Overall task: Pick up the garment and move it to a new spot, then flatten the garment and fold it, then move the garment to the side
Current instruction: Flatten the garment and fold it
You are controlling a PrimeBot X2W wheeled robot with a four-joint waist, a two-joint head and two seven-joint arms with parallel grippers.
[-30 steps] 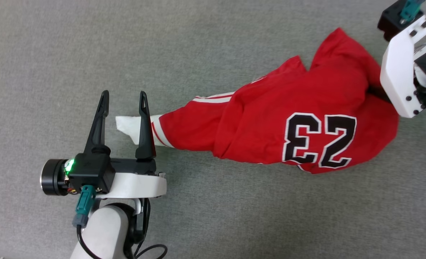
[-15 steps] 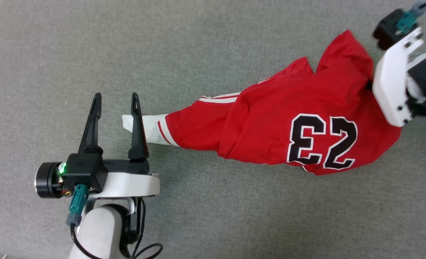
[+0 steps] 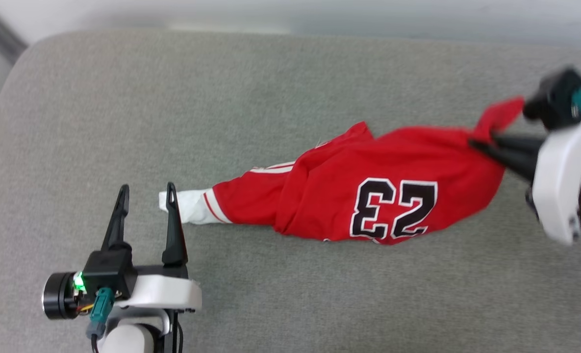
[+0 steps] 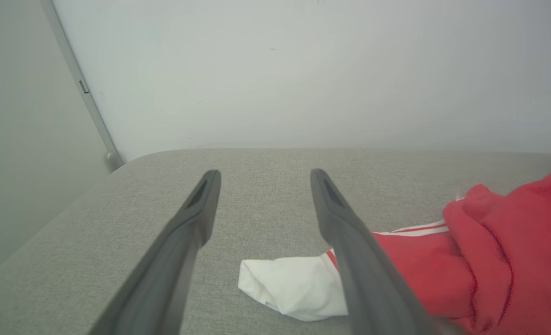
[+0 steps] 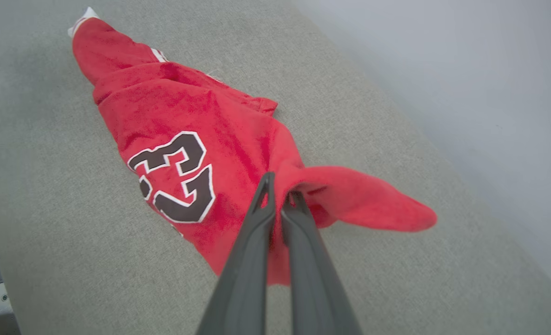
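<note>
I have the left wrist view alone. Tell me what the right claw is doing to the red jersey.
Observer: The right claw is shut on a bunch of the red soft jersey with white short sleeves, at the jersey's end on the robot's right.
Operator: Report whether that end is off the surface.
Observer: The right wrist view shows a loose red flap sticking out past the pinch. It looks raised above the grey fabric cushion, while the jersey's body lies on it.
Operator: Say which face is up.
Observer: The black "23" outlined in white faces up, in the middle of the body.
</note>
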